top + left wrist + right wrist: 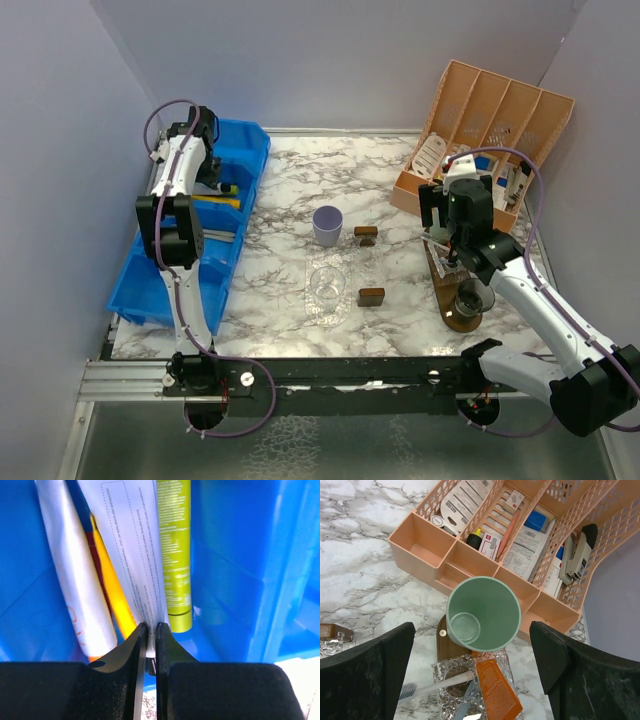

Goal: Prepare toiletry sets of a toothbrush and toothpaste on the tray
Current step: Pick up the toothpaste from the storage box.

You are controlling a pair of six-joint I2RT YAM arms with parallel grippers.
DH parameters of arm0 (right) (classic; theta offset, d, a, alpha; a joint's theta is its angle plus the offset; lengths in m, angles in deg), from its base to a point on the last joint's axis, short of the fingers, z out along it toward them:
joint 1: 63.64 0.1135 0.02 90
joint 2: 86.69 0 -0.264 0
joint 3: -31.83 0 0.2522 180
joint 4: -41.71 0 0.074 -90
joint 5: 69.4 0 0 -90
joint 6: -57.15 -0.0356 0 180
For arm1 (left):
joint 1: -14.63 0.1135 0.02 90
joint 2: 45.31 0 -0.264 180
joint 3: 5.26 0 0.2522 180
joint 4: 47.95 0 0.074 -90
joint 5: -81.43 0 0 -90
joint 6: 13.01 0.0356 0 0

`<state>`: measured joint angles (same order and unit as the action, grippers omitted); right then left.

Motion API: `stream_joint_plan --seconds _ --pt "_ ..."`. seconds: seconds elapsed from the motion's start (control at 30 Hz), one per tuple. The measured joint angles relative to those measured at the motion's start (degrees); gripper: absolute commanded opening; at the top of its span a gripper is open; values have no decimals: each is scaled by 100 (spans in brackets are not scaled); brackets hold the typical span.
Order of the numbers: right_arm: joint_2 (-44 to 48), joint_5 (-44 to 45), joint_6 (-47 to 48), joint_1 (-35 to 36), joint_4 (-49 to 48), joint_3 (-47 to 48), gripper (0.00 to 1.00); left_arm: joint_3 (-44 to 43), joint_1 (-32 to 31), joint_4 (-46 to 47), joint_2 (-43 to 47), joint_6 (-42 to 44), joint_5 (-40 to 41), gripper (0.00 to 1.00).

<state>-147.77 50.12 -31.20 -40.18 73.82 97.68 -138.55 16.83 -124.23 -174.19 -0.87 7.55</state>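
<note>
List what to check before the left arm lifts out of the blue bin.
1. Pinch: left hand shut on the white tube at its flat end: ok.
2. Neighbouring yellow-green tube lies outside the fingers: ok.
3. Grip firm enough for a lift: cannot tell.
4. Other arm: right hand open and empty: ok.
5. Target: mint green cup upright on the tray: ok.
6. Cup already holds its set: not ok, it is empty.
</note>
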Motion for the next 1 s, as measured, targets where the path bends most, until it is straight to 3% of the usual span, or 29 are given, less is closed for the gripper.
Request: stream_joint_plan --seconds 0.47,0.7,0.83,1.0 --pt "7 -74 -35 0 0 0 100 -2 7 -227 616 59 109 0" --pt "13 -400 -142 0 11 28 100 4 -240 -166 1202 605 188 0" --pt "13 -669 -249 0 81 219 99 302 -737 448 1864 1429 420 0" --pt "13 -1252 -450 0 208 682 99 1657 -1652 2175 3213 2981 267 0"
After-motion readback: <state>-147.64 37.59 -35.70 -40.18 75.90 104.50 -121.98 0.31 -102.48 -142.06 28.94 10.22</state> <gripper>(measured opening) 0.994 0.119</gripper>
